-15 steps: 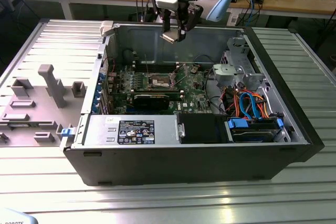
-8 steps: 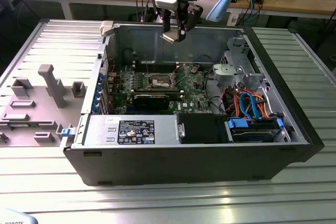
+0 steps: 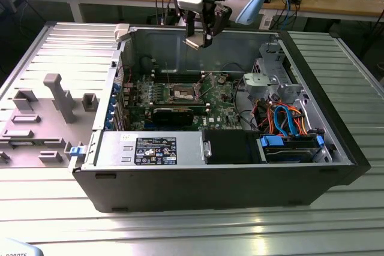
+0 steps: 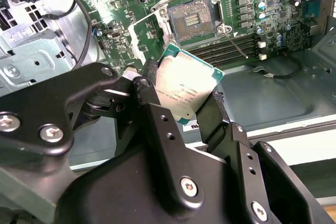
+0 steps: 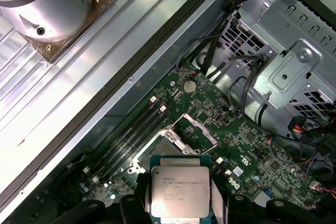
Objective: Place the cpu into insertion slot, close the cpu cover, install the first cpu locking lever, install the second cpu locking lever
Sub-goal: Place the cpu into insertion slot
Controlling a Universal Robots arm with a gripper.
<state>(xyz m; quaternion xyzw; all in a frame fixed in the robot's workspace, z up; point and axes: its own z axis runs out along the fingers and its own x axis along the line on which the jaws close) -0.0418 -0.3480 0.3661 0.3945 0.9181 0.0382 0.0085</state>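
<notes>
One grey moulded tray (image 3: 48, 109) lies on the ribbed metal table (image 3: 180, 226), at 9 o'clock from the open pc case (image 3: 210, 184) in the exterior view. Inside the case the green board (image 3: 222, 109) lies flat, w/ the insertion slot (image 3: 182, 92) approx. in its middle. The slot's dark centre is uncovered. The gripper (image 3: 201, 35) hangs well above the board, at about 12 o'clock from the slot and near the case's far wall. It carries the cpu (image 3: 193, 43), which is tilted, not level. In the second wrist view the black fingers (image 4: 152, 108) are closed just to the chip's width and press on two opposite edges of it, silver top toward the camera. The chip is apart from the slot, not touching the board. In the first wrist view the cpu cover (image 5: 201, 128) stands swung up off the slot. In the second wrist view a thin wire lever (image 4: 234, 43) sticks up just beside the slot. At 3 o'clock from the slot, exterior view, stands a silver drive cage (image 3: 270, 82), w/ blue and orange cables (image 3: 288, 118) at about 5 o'clock from it.
</notes>
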